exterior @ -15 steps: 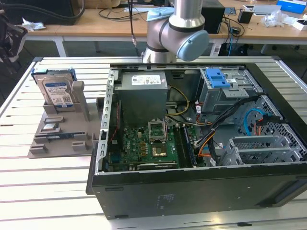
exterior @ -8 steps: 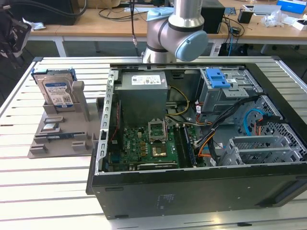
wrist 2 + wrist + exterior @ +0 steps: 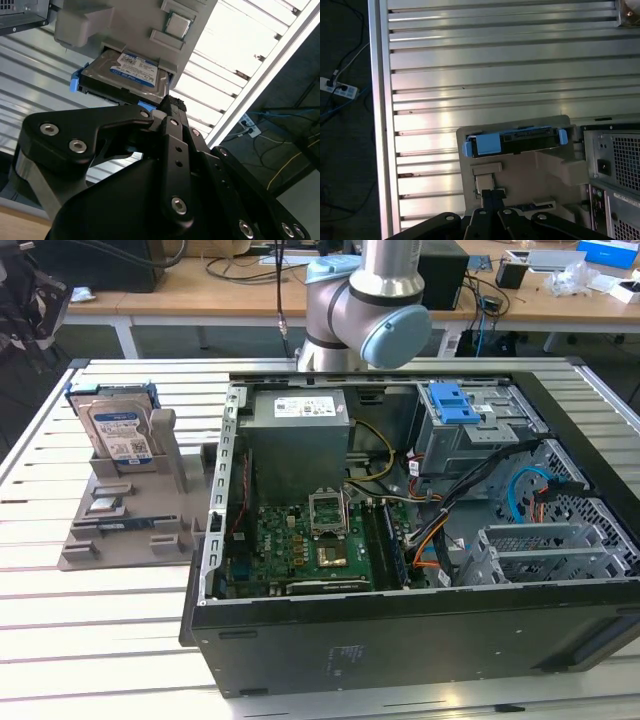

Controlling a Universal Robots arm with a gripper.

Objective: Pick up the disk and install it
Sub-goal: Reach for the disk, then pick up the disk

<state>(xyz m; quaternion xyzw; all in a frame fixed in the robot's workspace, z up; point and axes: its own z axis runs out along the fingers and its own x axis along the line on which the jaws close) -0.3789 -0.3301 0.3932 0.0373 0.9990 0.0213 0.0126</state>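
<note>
The disk (image 3: 118, 430), a silver drive with a white-and-blue label and a blue rail, stands upright in a grey holder (image 3: 130, 520) on the exterior view's left of the table. In the second wrist view the disk (image 3: 131, 75) sits in the holder's slot (image 3: 125, 25), just beyond my black gripper (image 3: 171, 104). The first wrist view shows the disk (image 3: 515, 141) edge-on, with the gripper (image 3: 492, 194) over the holder (image 3: 530, 175) and apart from the disk. The fingers are shut together with nothing between them.
An open black computer case (image 3: 400, 640) lies on the slatted metal table (image 3: 100, 610), to the exterior view's right of the holder. Inside are a grey power supply box (image 3: 297, 440), a green motherboard (image 3: 310, 550) and a drive cage with a blue latch (image 3: 455, 400). The arm's base (image 3: 365, 310) stands behind the case.
</note>
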